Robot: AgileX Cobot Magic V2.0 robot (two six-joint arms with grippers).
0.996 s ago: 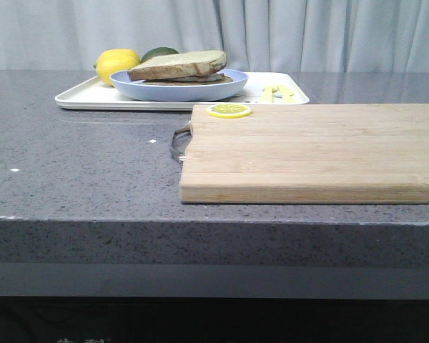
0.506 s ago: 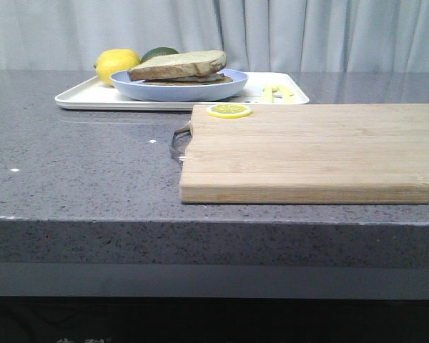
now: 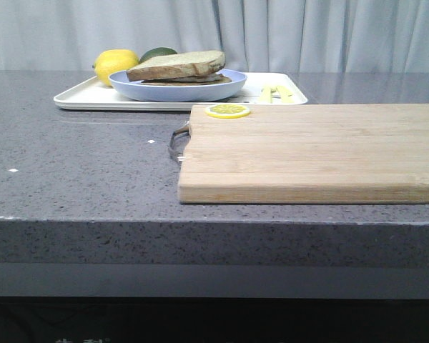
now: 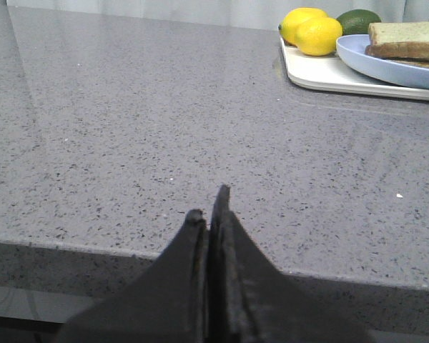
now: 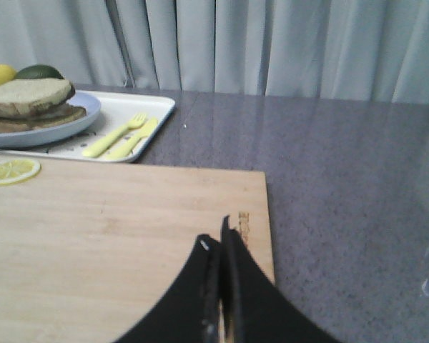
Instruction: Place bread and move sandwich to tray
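Note:
The bread (image 3: pixel 177 63) lies on top of the sandwich, whose pale blue plate (image 3: pixel 177 87) rests on the white tray (image 3: pixel 79 96) at the back left. The left wrist view shows the bread (image 4: pixel 407 39), plate (image 4: pixel 386 64) and tray (image 4: pixel 329 75) far off. They appear again in the right wrist view as bread (image 5: pixel 25 96), plate (image 5: pixel 39 132) and tray (image 5: pixel 154 107). My left gripper (image 4: pixel 209 207) is shut and empty above the counter's near edge. Over the cutting board my right gripper (image 5: pixel 216 239) is shut with nothing in it. Neither gripper shows in the front view.
A bamboo cutting board (image 3: pixel 307 150) with a metal handle (image 3: pixel 177 141) fills the right of the counter, a lemon slice (image 3: pixel 227 111) on its far left corner. A lemon (image 3: pixel 114 63) and a green fruit (image 3: pixel 157 53) sit behind the plate. Yellow cutlery (image 3: pixel 275 93) lies on the tray.
The whole front view has shifted very slightly left; the objects keep their places relative to one another.

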